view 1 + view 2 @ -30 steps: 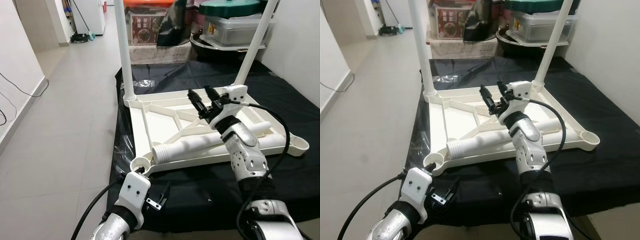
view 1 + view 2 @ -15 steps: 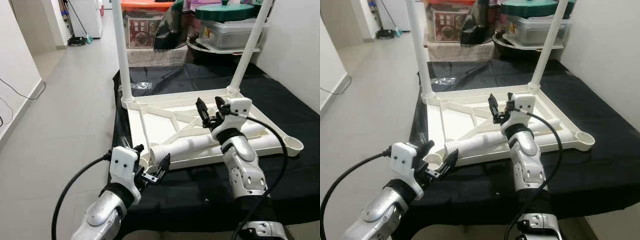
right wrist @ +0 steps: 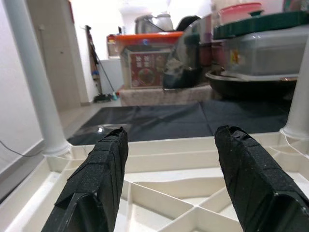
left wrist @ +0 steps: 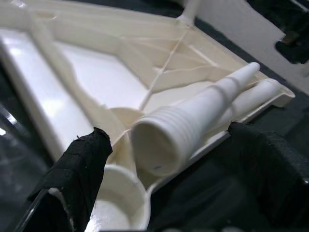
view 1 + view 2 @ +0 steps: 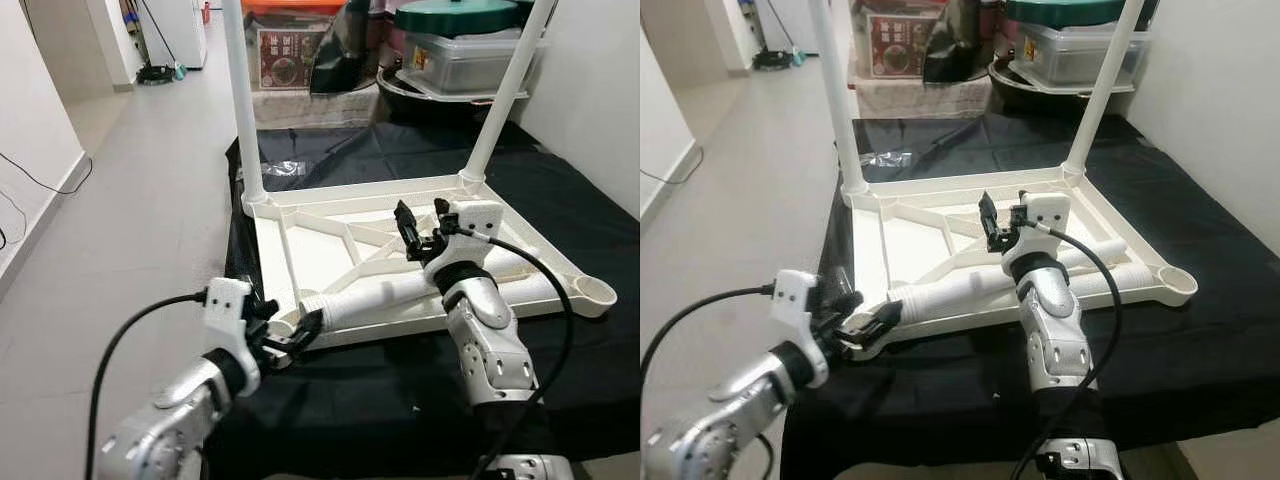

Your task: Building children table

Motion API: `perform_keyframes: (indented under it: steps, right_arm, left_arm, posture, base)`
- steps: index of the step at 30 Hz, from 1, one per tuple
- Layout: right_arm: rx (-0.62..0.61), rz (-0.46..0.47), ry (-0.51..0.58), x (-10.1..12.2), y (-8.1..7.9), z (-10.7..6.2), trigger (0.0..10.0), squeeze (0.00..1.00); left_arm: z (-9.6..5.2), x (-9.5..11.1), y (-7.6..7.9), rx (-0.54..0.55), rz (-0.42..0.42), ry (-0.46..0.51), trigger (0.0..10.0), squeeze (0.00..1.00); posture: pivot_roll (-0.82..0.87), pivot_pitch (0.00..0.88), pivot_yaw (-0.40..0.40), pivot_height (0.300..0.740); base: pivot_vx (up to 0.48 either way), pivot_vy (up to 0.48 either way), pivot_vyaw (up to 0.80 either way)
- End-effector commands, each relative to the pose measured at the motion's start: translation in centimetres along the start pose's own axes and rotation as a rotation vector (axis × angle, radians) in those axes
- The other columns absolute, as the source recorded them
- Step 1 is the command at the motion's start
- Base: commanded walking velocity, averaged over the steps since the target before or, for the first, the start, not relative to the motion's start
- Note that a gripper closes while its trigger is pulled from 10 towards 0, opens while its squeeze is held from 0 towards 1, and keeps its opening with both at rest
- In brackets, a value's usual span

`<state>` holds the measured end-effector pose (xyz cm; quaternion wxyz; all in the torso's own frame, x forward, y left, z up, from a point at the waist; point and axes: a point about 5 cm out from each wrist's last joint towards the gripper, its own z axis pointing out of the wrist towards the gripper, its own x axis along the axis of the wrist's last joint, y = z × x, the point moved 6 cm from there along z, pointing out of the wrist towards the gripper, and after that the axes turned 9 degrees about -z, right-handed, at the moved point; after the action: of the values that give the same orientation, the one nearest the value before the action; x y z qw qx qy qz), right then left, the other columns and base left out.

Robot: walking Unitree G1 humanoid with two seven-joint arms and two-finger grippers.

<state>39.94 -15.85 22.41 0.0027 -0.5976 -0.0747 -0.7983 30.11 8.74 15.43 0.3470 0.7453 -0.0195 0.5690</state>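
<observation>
We are looking down at a black cloth (image 5: 580, 200) spread over a table (image 5: 130, 200), matte and creased. At 12 o'clock a clutter of storage is standing: a clear plastic bin (image 5: 470, 60) under a dark green lid (image 5: 460, 15), what it holds being too blurred to tell, and a printed red box (image 5: 288, 55) beneath an orange lid.

On the cloth the children's table top (image 5: 330, 235) is lying upside down, glossy cream plastic with a raised rim and diagonal ribs across its underside. Two smooth white legs are standing upright in its far corner sockets, one at 11 o'clock (image 5: 240, 100) and one at 1 o'clock (image 5: 505, 90). The round sockets at the near left (image 4: 118, 203) and right (image 5: 592, 293) corners are holding nothing.

A loose table leg (image 5: 385, 295) is lying across the near part of the top, a tapering tube with a ridged, hollow end pointing toward 8 o'clock; a second loose leg (image 5: 535, 285) is lying just in front of it.

Our left claw (image 5: 285, 330) is reaching in at 7 o'clock, its fingers spread on either side of the ridged end, not touching it. Our right claw (image 5: 418, 222) is hovering over the middle of the top, fingers apart, gripping nothing.
</observation>
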Motion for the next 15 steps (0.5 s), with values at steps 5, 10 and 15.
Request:
perform_keyframes:
  steps: [5, 10, 15]
  right_arm:
    - [-0.003, -0.003, -0.015, -0.2, -0.3, -0.5, 10.0, 0.00]
    - [-0.005, -0.003, -0.018, -0.3, -0.2, -0.6, 10.0, 0.00]
    - [-0.003, -0.008, -0.022, -0.4, -0.3, -0.6, 10.0, 0.00]
  left_arm:
    - [-0.2, -0.3, -0.6, -0.044, -0.127, -0.066, 10.0, 0.00]
    - [-0.2, 0.3, -0.1, -0.099, -0.188, -0.063, 10.0, 0.00]
    - [-0.4, 0.3, 0.6, -0.159, -0.237, -0.085, 10.0, 0.00]
  posture:
    - [0.06, 0.122, -0.033, 0.740]
    - [0.06, 0.123, -0.034, 0.740]
    - [0.06, 0.127, -0.033, 0.740]
  base:
    - [0.000, 0.000, 0.00]
    - [0.000, 0.000, 0.00]
    - [0.000, 0.000, 0.00]
